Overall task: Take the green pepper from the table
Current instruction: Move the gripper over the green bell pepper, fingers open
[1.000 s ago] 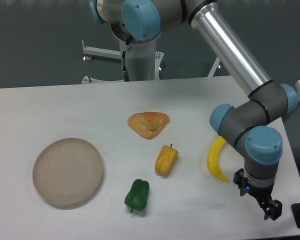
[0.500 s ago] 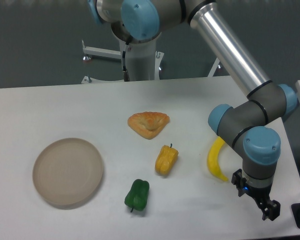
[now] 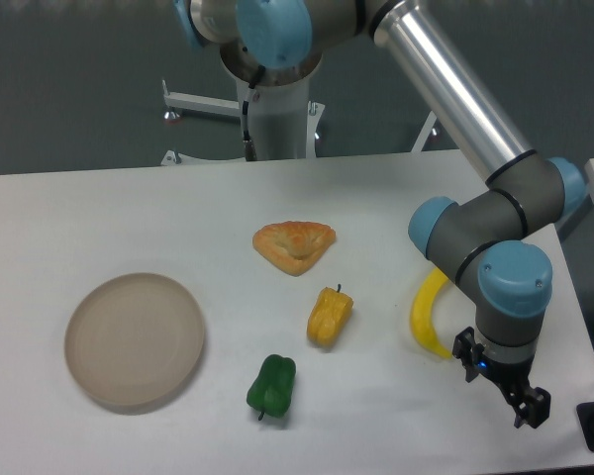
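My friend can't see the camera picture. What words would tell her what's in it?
A robot arm's gripper hangs near the white table's right edge, far from the green pepper. A yellow pepper, banana, pastry and plate also lie there.

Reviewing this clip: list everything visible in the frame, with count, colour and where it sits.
green pepper: one, dark green, front centre of the table, lying apart from the other items
yellow pepper: one, yellow-orange, just behind and right of the green one
pastry: one, golden orange, triangular, mid table
banana: one, yellow, right side, partly behind the arm
plate: one, beige, round, left side
table: one, white, bearing all of the above
metal frame: one, white, behind the table
arm: one, silver with blue joint caps, reaching over the right side
gripper: one, black, low over the front right corner, far from the green pepper; open
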You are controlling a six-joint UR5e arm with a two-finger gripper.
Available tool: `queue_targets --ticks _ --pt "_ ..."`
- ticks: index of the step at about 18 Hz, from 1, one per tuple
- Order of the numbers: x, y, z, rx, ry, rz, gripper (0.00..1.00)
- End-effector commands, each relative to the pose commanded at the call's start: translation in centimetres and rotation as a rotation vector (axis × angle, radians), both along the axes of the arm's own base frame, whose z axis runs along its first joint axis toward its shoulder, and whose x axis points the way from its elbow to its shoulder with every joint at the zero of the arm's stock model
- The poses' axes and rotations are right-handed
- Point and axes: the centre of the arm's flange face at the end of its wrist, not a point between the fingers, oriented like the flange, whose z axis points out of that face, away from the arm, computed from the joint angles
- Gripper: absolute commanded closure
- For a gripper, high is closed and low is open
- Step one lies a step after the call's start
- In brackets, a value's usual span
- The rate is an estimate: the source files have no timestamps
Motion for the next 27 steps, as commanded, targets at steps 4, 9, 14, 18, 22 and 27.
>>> queue_targets --ticks 4,9,14,18,22,27 --pt "4.1 0.0 2.5 0.044 -0.047 0.092 0.0" --pt "9.7 -1.3 4.2 0.069 -0.154 0.253 0.0" --pt "15.5 -1.3 4.0 0.098 -0.285 0.381 0.0" --pt "19.6 0.8 2.9 0.136 -0.346 0.518 0.0" --pt "22.3 1.7 0.6 0.157 -0.405 0.579 0.0" --pt "24.7 2.8 -1.9 0.146 -0.416 0.577 0.0"
